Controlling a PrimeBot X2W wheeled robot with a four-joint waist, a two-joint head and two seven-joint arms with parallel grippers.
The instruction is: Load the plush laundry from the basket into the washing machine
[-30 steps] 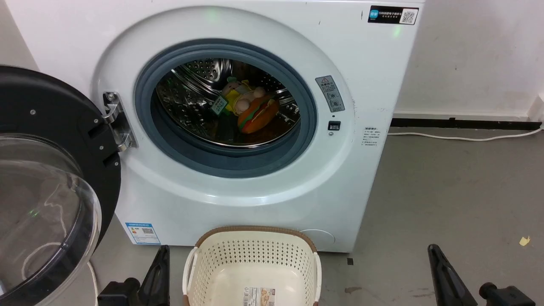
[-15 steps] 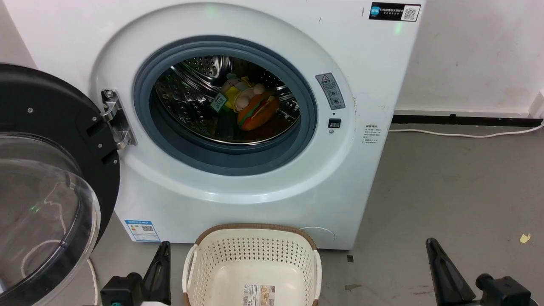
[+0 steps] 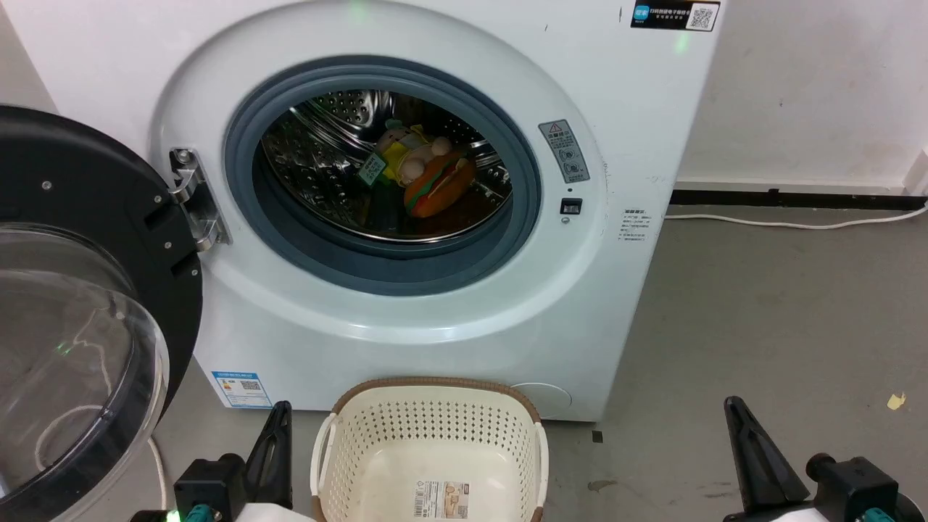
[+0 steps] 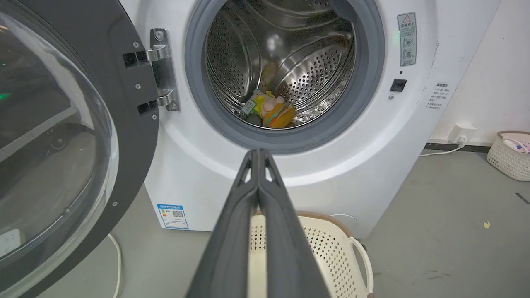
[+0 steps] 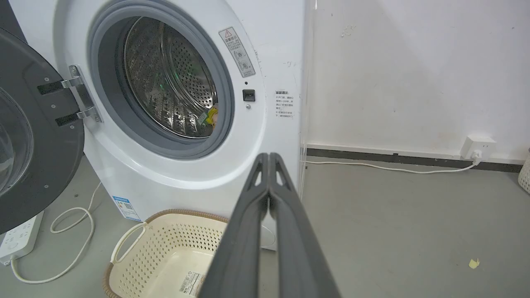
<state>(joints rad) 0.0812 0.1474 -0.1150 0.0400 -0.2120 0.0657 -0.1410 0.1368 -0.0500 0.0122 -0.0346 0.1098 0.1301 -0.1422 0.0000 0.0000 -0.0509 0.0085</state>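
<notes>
Inside the shiny perforated drum of the white front-loading washing machine lies the plush laundry: a pink piglet in yellow on an orange-and-green hamburger cushion, with its green hang tag toward the left. It rests on the drum's lower wall, behind the grey rubber seal. The round door, black-rimmed with a clear dome, stands swung wide at the machine's left.

On the grey floor just in front of the machine sits the cream perforated basket, with a brown woven-look rim and white side handles. Its own floor lies bare to view, with a printed label flat on it.

The left gripper is low beside the basket's left handle. The right gripper is well apart to the basket's right, over open floor. Each wrist view shows its own jaws clenched together, tip against tip, grasping nothing.

Far right in the left wrist view, a second pale perforated basket stands by the wall with some coloured things in it, too small to make out.
</notes>
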